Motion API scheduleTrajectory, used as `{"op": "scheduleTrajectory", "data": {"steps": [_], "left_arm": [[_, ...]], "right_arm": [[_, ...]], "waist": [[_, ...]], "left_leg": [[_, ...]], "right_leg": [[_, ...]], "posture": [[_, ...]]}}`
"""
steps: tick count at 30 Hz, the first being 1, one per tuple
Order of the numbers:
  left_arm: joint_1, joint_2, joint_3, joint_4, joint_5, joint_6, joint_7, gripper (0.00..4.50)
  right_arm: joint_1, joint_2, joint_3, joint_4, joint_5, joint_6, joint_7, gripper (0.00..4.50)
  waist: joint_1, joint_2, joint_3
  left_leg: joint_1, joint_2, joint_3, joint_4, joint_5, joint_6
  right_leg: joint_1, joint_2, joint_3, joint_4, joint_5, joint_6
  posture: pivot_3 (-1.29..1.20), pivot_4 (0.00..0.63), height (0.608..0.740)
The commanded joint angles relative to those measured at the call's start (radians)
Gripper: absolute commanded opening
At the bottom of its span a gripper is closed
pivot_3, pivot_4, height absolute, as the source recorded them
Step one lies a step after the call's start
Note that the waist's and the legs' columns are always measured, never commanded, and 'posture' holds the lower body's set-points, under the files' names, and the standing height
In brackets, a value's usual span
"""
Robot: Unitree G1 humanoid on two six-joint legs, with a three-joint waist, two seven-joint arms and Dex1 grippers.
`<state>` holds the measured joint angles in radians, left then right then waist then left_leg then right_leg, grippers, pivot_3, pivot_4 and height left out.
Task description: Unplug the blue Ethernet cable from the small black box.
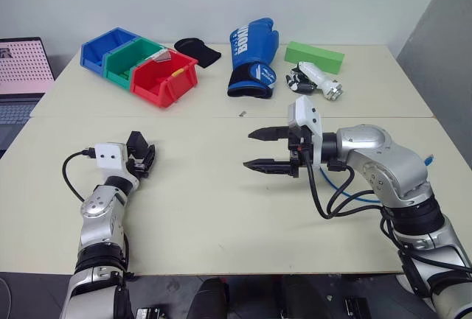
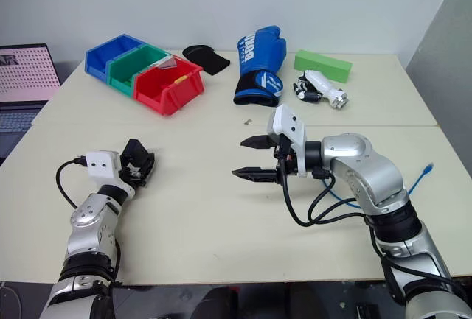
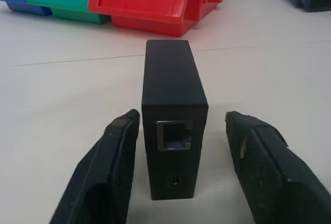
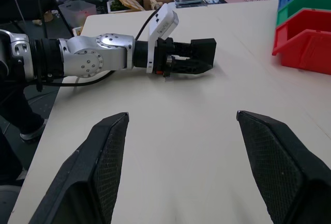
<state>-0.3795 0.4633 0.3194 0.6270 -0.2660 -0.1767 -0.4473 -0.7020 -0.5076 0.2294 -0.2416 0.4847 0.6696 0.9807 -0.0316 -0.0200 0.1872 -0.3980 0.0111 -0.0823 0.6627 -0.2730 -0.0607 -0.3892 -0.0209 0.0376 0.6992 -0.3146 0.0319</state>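
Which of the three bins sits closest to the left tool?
The red bin: nearest the left tool, at the row's near end; green bin and blue bin farther back.

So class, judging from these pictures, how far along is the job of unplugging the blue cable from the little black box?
Done: the black box stands on the table with its port empty, and the blue cable lies apart, beside the right arm. In hand: nothing; the left gripper is open around the box without clamping it, and the right gripper is open and empty. Left: seemingly only drawing the arms back.
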Motion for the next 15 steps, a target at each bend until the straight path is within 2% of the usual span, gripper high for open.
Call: {"op": "scheduleTrajectory", "data": {"steps": [1,5,9,15], "left_arm": [[0.054,0.016,0.022,-0.110,-0.022,0.041,0.004,3.67],[0.180,0.043,0.029,-0.344,-0.036,0.225,0.046,3.67],[0.303,0.111,0.010,-0.573,0.002,0.382,0.057,3.67],[0.402,0.222,0.076,-0.781,-0.080,0.530,-0.044,3.67]], "right_arm": [[0.003,-0.009,-0.010,-0.052,0.004,0.004,-0.003,3.55],[0.030,-0.027,-0.021,-0.059,0.001,0.010,-0.005,3.55],[0.084,-0.052,-0.052,-0.060,0.002,0.006,-0.020,3.55],[0.195,-0.130,-0.136,-0.034,-0.029,-0.109,-0.009,3.55]], "waist": [[0.000,0.000,0.000],[-0.004,0.000,0.000],[-0.002,0.000,0.000],[0.006,0.000,0.000]], "left_leg": [[0.000,0.000,0.000,0.000,0.000,0.000],[0.000,0.001,0.000,0.000,0.000,0.000],[0.000,0.002,-0.001,-0.001,0.000,0.000],[0.000,0.000,-0.001,0.000,0.000,0.000]], "right_leg": [[0.000,0.000,0.000,0.000,0.000,0.000],[0.000,-0.001,0.001,0.000,0.000,0.000],[0.000,-0.001,0.001,-0.001,0.000,0.000],[0.002,-0.001,0.001,-0.001,0.000,0.000]], "posture": [[0.00,0.150,0.740],[0.00,0.150,0.740],[0.00,0.150,0.740],[0.00,0.150,0.740]]}}
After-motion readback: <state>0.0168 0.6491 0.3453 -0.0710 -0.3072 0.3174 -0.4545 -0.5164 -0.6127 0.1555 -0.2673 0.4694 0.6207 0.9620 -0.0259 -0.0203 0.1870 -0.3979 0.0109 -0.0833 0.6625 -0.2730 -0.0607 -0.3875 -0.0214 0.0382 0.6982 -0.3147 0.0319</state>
